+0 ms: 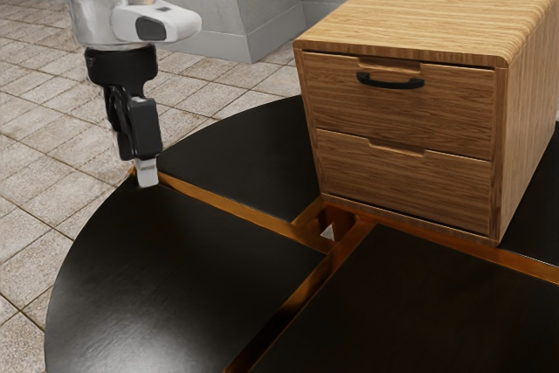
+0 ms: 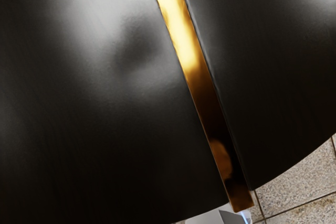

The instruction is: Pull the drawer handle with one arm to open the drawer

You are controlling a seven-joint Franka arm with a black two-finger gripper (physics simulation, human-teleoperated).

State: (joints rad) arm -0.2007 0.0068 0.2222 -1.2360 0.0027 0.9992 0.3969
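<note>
The hand (image 1: 147, 176) hangs at the left of the exterior frame, pointing down just above the black worktop (image 1: 175, 277) beside a gold seam (image 1: 227, 207); whether it is open or closed I cannot tell. In the wrist view the gold seam (image 2: 195, 77) runs between 2 dark worktop panels, with floor tiles (image 2: 302, 192) past the edge. Well apart, at the upper right of the exterior frame, the wooden cabinet (image 1: 437, 15) has 2 drawers; the black handle (image 1: 390, 81) sits on the top drawer (image 1: 402, 115), whose front lies flush.
</note>
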